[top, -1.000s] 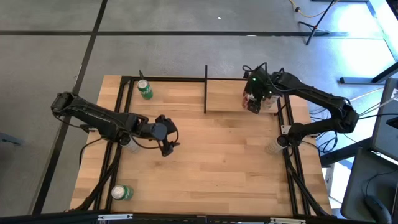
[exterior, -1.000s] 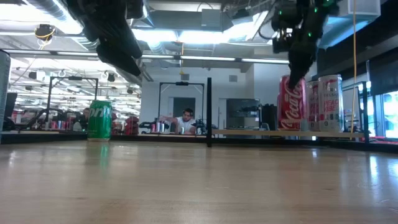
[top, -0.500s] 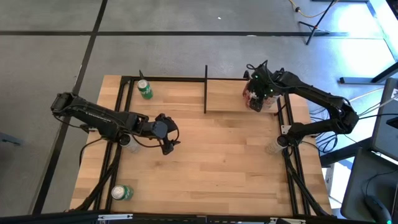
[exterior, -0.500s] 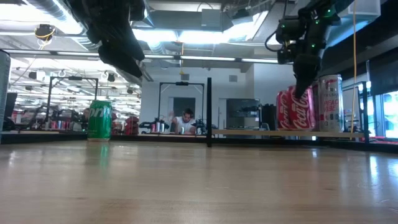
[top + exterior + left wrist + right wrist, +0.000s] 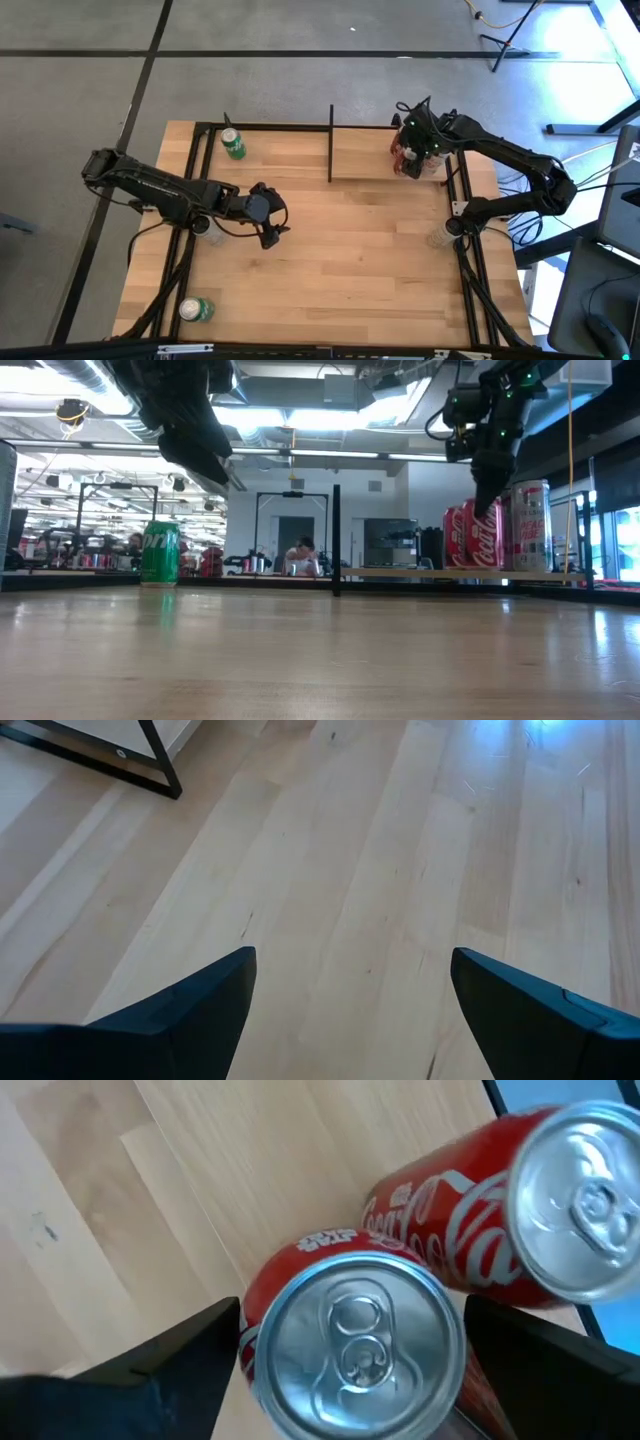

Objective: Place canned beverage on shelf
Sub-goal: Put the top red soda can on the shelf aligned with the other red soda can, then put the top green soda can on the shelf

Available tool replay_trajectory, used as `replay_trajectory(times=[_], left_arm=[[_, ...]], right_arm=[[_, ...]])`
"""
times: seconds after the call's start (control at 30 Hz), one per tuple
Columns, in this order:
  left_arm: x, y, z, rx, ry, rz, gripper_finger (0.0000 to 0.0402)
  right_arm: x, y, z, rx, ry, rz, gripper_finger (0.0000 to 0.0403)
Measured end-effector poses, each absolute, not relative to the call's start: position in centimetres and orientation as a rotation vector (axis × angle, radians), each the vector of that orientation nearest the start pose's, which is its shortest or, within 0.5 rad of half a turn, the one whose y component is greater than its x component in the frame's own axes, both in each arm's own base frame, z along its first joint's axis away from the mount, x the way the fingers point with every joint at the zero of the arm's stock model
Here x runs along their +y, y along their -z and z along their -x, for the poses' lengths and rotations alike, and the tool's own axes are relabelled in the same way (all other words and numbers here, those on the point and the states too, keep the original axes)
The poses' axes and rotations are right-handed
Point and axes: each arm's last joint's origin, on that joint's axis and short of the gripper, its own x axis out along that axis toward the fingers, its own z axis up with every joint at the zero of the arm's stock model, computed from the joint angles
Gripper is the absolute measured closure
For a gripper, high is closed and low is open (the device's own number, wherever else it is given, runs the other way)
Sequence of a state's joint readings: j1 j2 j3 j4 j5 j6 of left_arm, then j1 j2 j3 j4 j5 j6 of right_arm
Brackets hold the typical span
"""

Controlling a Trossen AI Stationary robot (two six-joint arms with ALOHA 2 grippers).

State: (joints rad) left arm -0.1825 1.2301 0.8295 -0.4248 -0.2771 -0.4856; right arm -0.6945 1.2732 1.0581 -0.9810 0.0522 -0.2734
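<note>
I am at the release step. The right gripper (image 5: 345, 1380) hangs directly over the red can (image 5: 350, 1345) that stands upright on the shelf (image 5: 365, 155), at the shelf's right end. Its jaws are spread to either side of the can's top, and from the right wrist view I see a gap on both sides, so I judge the can is set down and let go.

Standing on the shelf:
- the red can under my right gripper (image 5: 485, 510);
- a second red can (image 5: 480, 1230) just beside it, close enough that I cannot tell whether they touch;
- a pale can (image 5: 531, 525) at the far right in the low view.

Off the shelf:
- a green can (image 5: 233, 143) stands upright at the back left of the bench (image 5: 340, 260);
- another green can (image 5: 196, 309) stands upright at the front left corner.

The left gripper (image 5: 270, 225) waits above the middle of the bench, jaws spread, carrying nothing.

In my judgement the next move is a straight lift of the right gripper, clear of the can tops. A sideways drift could tip either red can.
</note>
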Motion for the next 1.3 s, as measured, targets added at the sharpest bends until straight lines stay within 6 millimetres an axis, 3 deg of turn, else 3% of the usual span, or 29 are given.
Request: replay_trajectory(times=[0.13,0.3,0.5,0.6,0.8,1.0,1.1,1.3], left_arm=[[-3.8,-24.2,-24.3,0.77,-0.252,0.285,0.007],[-4.1,-24.2,-24.3,0.808,-0.147,0.34,0.007],[-4.3,-24.5,-24.3,0.84,-0.066,0.377,0.007],[-3.3,-26.4,-24.9,0.785,-0.159,0.38,0.007],[1.1,-32.6,-24.8,0.681,-0.474,0.443,0.007],[6.3,-37.7,-21.9,0.627,-0.836,0.536,0.007],[9.0,-38.2,-20.4,0.627,-0.985,0.565,0.007],[14.7,-36.6,-17.8,0.722,-1.22,0.664,0.007]], right_arm=[[-14.8,-29.0,-17.5,1.225,0.49,-0.154,0.003],[-14.2,-33.1,-17.0,1.201,0.493,-0.21,0.0029],[-12.8,-37.8,-16.5,0.925,0.371,-0.358,0.0028],[-11.7,-38.9,-16.7,0.796,0.273,-0.368,0.0028],[-9.6,-38.5,-17.2,0.719,0.189,-0.257,0.0027],[-8.7,-36.7,-18.2,0.734,0.109,-0.186,0.0027],[-8.8,-36.0,-18.6,0.728,0.089,-0.142,0.0027],[-9.1,-35.3,-19.0,0.695,0.092,-0.114,0.0027]])
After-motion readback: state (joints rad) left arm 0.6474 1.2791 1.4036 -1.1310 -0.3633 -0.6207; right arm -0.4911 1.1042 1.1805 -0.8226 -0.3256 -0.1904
